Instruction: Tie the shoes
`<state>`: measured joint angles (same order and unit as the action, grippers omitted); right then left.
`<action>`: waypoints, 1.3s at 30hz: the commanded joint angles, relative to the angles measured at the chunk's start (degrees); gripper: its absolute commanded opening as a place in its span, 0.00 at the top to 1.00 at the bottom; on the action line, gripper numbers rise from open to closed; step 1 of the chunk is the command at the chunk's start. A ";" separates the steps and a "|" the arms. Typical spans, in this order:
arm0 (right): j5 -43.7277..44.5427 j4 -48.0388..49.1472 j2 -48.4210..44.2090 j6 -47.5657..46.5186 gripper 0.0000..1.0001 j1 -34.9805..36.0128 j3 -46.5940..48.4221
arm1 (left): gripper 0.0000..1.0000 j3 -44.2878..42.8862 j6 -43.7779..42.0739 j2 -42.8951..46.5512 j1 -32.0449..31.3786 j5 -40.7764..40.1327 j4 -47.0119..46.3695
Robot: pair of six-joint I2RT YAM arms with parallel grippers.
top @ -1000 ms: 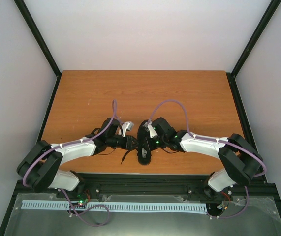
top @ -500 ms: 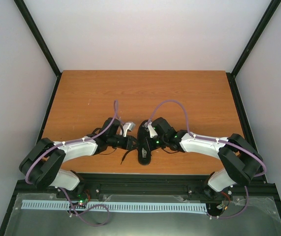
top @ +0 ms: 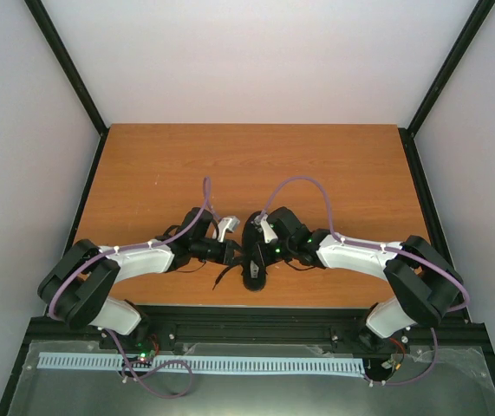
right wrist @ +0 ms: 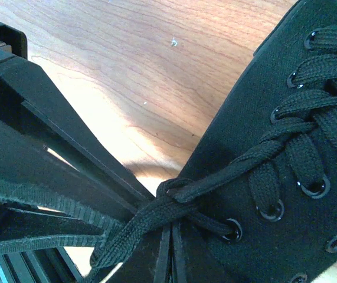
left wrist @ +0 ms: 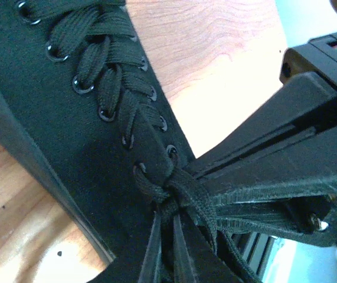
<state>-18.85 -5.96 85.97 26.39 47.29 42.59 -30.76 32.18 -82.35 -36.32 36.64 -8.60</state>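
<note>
The black shoe (top: 254,260) lies near the table's front edge, between my two grippers. In the left wrist view its laced top (left wrist: 106,88) runs down to a crossing of the black laces (left wrist: 169,194). My left gripper (left wrist: 167,224) has its thin fingers close together, pinched on the lace at that crossing. In the right wrist view the shoe (right wrist: 286,177) fills the right side, and my right gripper (right wrist: 169,233) is shut on the lace (right wrist: 174,203) at the same crossing. The two grippers meet tip to tip over the shoe: the left gripper (top: 237,253) and the right gripper (top: 264,250).
A loose lace end (top: 221,276) trails onto the wooden table (top: 247,165) left of the shoe. The black front rail (top: 256,312) is just behind the shoe's heel. Grey walls enclose the table on three sides.
The left arm's elbow and shoulder have shifted slightly to the right. Both grippers and the shoe stay in place.
</note>
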 commanded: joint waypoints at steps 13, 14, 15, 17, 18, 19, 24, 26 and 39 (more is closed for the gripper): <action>5.84 -4.36 -4.85 -0.37 0.87 0.44 -0.84 | 0.99 1.05 1.67 5.73 0.46 -5.25 -1.84; 6.02 -4.79 -5.44 -0.44 0.85 0.44 -1.03 | 0.99 1.10 1.78 5.59 0.46 -5.07 -1.90; 6.31 -5.22 -6.09 -0.53 0.83 0.44 -1.24 | 0.99 1.07 1.82 5.51 0.46 -4.97 -1.91; 6.85 -6.35 -7.73 -0.91 0.77 0.44 -1.72 | 0.99 1.10 1.98 5.44 0.46 -4.77 -2.01; 7.08 -6.83 -8.73 -1.17 0.73 0.44 -2.08 | 0.99 1.06 2.00 5.44 0.46 -4.71 -1.99; 7.34 -7.30 -9.79 -1.44 0.69 0.44 -2.40 | 0.99 0.99 1.99 5.44 0.46 -4.60 -1.96; 8.27 -7.40 -16.00 -3.29 0.51 0.82 -3.63 | 0.99 0.75 2.22 4.86 0.46 -4.04 -2.10; 10.36 -7.15 -17.28 -3.84 0.46 2.74 -3.63 | 0.99 0.64 2.42 4.59 0.46 -3.79 -2.21; 26.07 -7.51 -7.10 -1.95 0.49 18.00 3.04 | 0.99 0.27 3.22 3.60 0.46 -3.73 -1.88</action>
<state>3.53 -14.15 76.40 23.70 63.11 43.18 -29.71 34.79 -78.04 -36.16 32.62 -9.02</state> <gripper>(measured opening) 0.512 0.026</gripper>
